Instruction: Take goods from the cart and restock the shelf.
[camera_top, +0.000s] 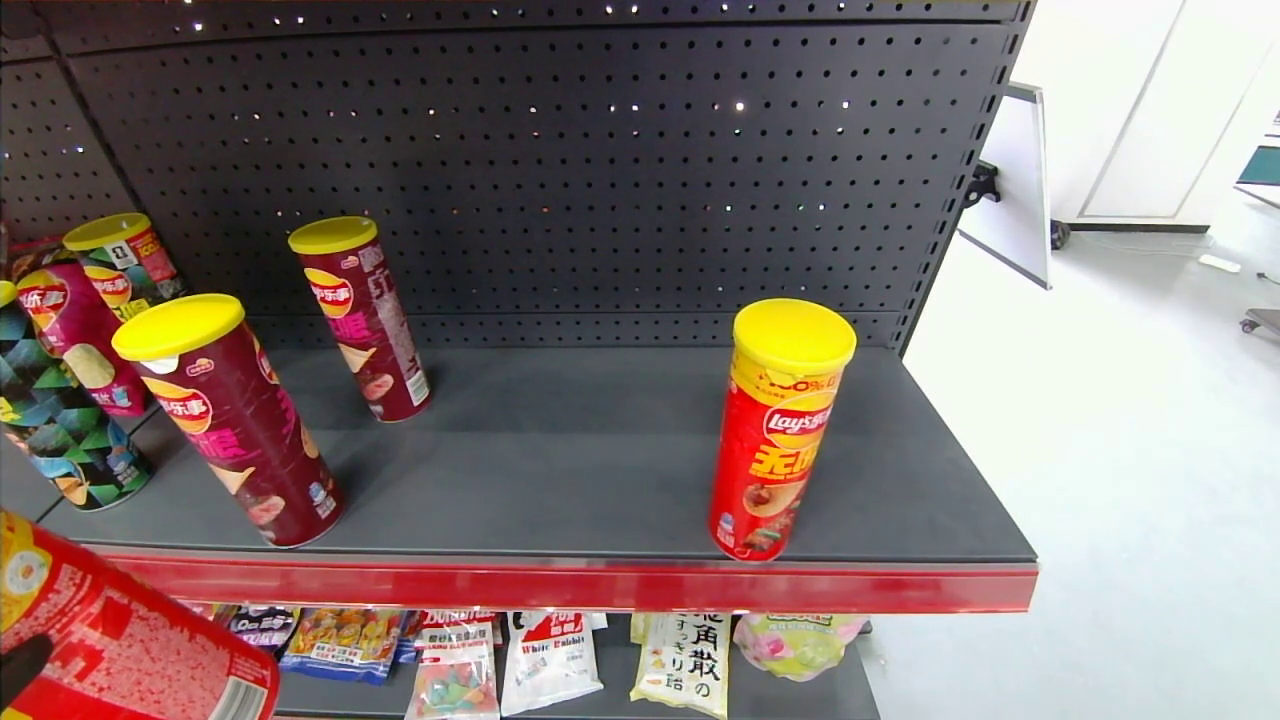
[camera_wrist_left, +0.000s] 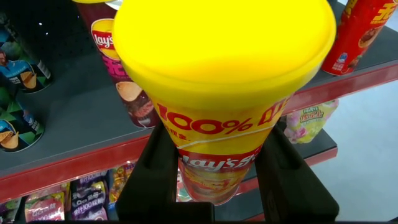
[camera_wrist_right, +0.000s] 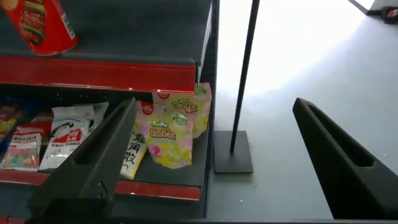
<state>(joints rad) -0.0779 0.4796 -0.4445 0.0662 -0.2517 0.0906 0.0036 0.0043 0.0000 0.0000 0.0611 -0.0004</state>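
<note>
Holding: my left end effector (camera_wrist_left: 221, 180) is clenched around a red chip can (camera_wrist_left: 224, 74) with a yellow lid.
Held can's place: low at my left, out in front of the shelf (camera_top: 560, 470).
Right end effector (camera_wrist_right: 217, 168): released, fingers wide apart, near the snack bags (camera_wrist_right: 168, 124) on the lower level.
On the shelf: standing red can (camera_top: 780, 430) front right; front maroon can (camera_top: 235, 420) at left, rear maroon can (camera_top: 362, 320) behind it.
</note>
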